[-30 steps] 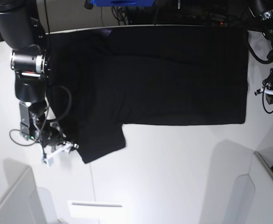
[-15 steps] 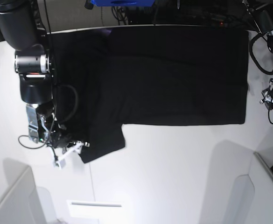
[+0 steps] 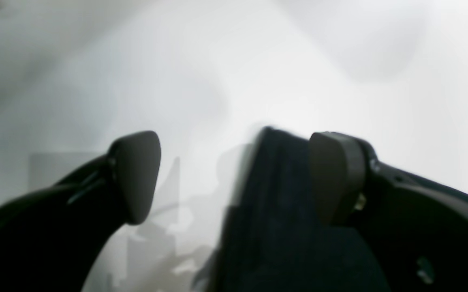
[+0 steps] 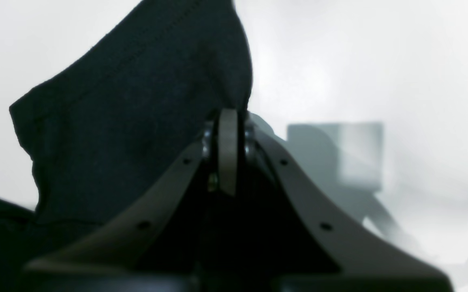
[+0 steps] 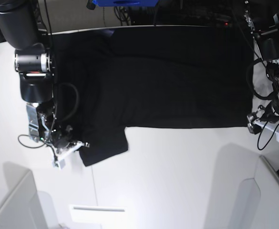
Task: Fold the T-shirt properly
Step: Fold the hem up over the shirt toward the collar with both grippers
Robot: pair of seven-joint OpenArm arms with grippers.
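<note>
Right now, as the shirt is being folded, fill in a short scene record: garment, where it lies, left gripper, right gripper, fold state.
garment: black T-shirt
surface: white table
left gripper: open, near the shirt's corner, its jaws on either side of the cloth's edge
right gripper: shut on the shirt's edge
fold state: mostly spread out, not yet folded up

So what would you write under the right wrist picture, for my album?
Right gripper closed at the edge of a black T-shirt.

Bright scene, soft shadows, left-wrist view blurred
</note>
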